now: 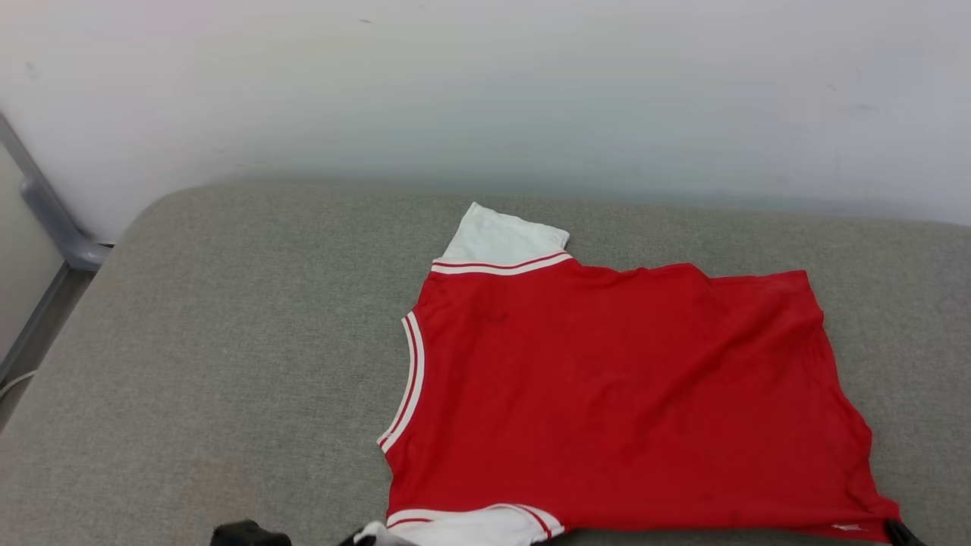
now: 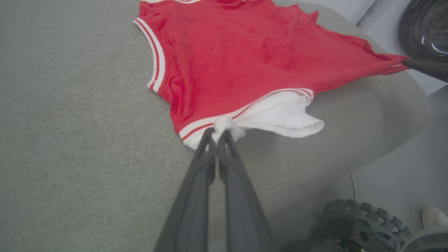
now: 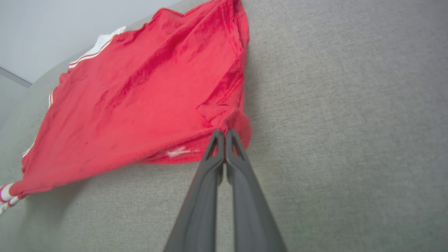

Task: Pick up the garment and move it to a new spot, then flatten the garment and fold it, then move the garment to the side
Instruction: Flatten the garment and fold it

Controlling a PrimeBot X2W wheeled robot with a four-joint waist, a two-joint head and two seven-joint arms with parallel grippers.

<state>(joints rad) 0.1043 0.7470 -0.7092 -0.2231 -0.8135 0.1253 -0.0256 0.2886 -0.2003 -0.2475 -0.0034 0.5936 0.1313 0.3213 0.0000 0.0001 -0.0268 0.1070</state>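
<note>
Red-and-white cloth is pinched in our closed jaws: our left gripper [image 2: 217, 134] grips the near white sleeve [image 2: 280, 115], our right gripper [image 3: 224, 133] the near hem corner [image 3: 239, 122]. From there the garment [image 1: 622, 394] spreads away from us across the grey cushion [image 1: 227, 341], its long axis running left to right, so each arm holds its own end.

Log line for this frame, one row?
left gripper shut on garment sleeve | right gripper shut on hem corner | garment spread on grey cushion
</note>
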